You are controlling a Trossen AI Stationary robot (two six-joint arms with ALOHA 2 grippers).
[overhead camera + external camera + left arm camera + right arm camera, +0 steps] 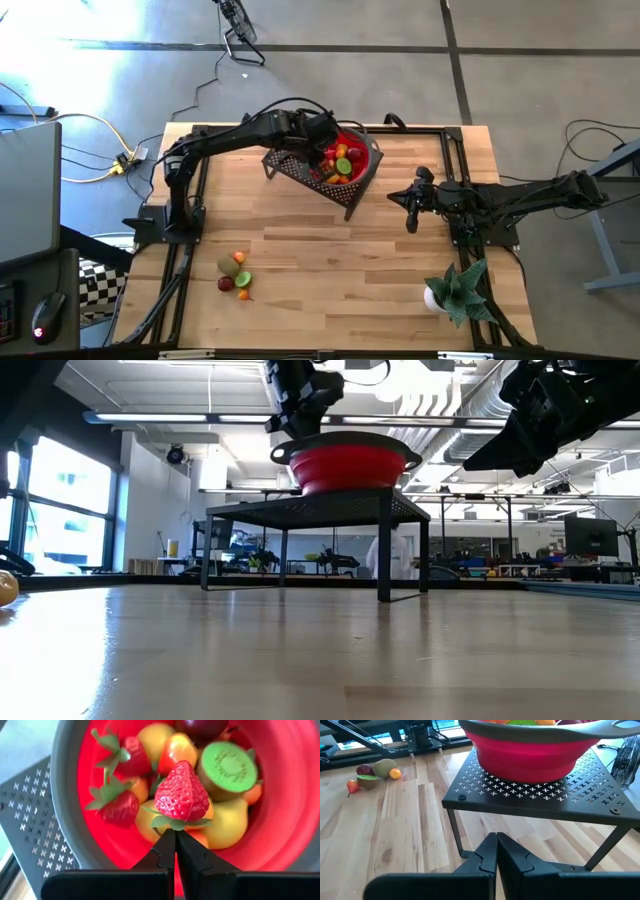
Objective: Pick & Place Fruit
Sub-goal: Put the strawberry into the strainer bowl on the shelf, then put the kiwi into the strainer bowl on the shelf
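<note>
On the near part of the wooden surface (pixel 330 270) lies a small cluster of fruit (pixel 234 273): a brownish piece, a halved green one, a dark red one and a tiny orange one, close together toward the left arm's side. Toward the right near corner stands a spiky green plant (pixel 458 288) in a white pot.

Farther back, the right gripper (pixel 410 212) hangs above bare wood just beside the black perforated stand (pixel 540 795), its fingers pressed together and holding nothing.

On that stand sits the red bowl (pixel 280 820), heaped with fruit: strawberries (pixel 181 794), a halved kiwi (pixel 228 767), yellow and orange pieces and a dark one, possibly a plum. The left gripper (pixel 175 836) is over the bowl, fingers pressed together, their tips at the leaves of the nearest strawberry; whether they touch it is hard to tell.
</note>
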